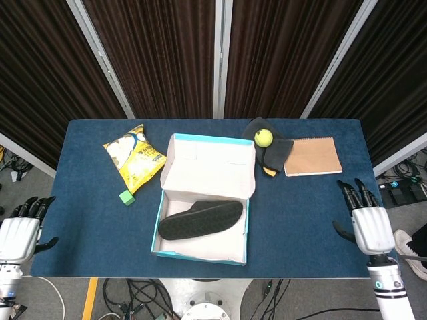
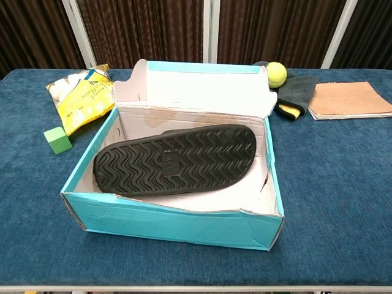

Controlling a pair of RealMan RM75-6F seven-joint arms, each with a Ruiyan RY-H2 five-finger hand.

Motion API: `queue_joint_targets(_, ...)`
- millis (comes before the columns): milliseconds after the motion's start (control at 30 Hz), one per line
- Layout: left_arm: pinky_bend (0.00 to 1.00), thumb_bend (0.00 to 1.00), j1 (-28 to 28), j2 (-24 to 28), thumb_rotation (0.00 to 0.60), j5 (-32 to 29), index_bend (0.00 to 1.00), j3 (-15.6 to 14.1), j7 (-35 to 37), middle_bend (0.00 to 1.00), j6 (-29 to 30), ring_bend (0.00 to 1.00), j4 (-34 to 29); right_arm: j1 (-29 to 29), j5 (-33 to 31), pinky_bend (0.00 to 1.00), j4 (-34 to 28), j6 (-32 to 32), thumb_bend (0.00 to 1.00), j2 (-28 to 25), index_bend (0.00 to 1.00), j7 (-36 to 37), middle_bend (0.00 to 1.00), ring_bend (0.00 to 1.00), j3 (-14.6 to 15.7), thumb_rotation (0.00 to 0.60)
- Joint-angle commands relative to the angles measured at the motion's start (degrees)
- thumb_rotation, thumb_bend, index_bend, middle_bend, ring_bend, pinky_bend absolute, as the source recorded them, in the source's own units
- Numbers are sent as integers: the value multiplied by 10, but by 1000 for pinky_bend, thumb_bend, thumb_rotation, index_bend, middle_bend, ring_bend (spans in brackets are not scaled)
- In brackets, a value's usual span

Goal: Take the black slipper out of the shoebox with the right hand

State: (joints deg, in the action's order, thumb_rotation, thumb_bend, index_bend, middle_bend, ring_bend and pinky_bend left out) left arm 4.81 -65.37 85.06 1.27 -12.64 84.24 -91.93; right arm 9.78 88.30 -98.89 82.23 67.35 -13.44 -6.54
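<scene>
A black slipper [image 1: 200, 219] [image 2: 174, 160] lies sole up inside the open turquoise shoebox [image 1: 160, 253] [image 2: 171, 223] near the table's front middle. The box lid stands open at the back. My right hand [image 1: 365, 223] is open at the table's right front corner, well to the right of the box, holding nothing. My left hand [image 1: 19, 232] is open just off the table's left front edge, also empty. Neither hand shows in the chest view.
A yellow snack bag [image 1: 134, 157] [image 2: 82, 98] and a green cube [image 1: 127, 197] [image 2: 57, 139] lie left of the box. Behind it on the right are a tennis ball [image 1: 263, 137] [image 2: 276, 74] on a dark cloth [image 1: 270, 153] and a brown notebook [image 1: 312, 156] [image 2: 348, 100].
</scene>
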Motion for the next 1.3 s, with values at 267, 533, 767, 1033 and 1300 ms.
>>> queue_joint_targets(267, 281, 1, -2, -2, 600, -19, 156, -1, 10, 199, -14, 147, 8, 118, -45, 271, -98, -155, 123, 17, 109, -140, 208, 64, -32, 600)
queue_joint_targets(533, 281, 1, -3, 1, 600, -15, 156, -4, 39, 200, -17, 147, 25, 180, -97, 233, -125, -216, 122, 83, 110, -258, 220, 67, -30, 600)
queue_joint_targets(767, 281, 1, -4, 4, 600, -14, 156, -5, 63, 201, -18, 146, 39, 237, -135, 213, -107, -262, 122, 135, 122, -294, 225, 69, -38, 600)
queue_joint_targets(1033, 281, 1, -5, 7, 600, -11, 156, -3, 73, 201, -13, 147, 43, 292, -161, 175, -67, -290, 120, 194, 136, -293, 213, 67, -45, 600)
queue_joint_targets(1300, 281, 2, -4, 9, 600, -9, 157, -6, 79, 201, -19, 147, 46, 352, -216, 155, -13, -323, 119, 251, 137, -304, 195, 51, -61, 600)
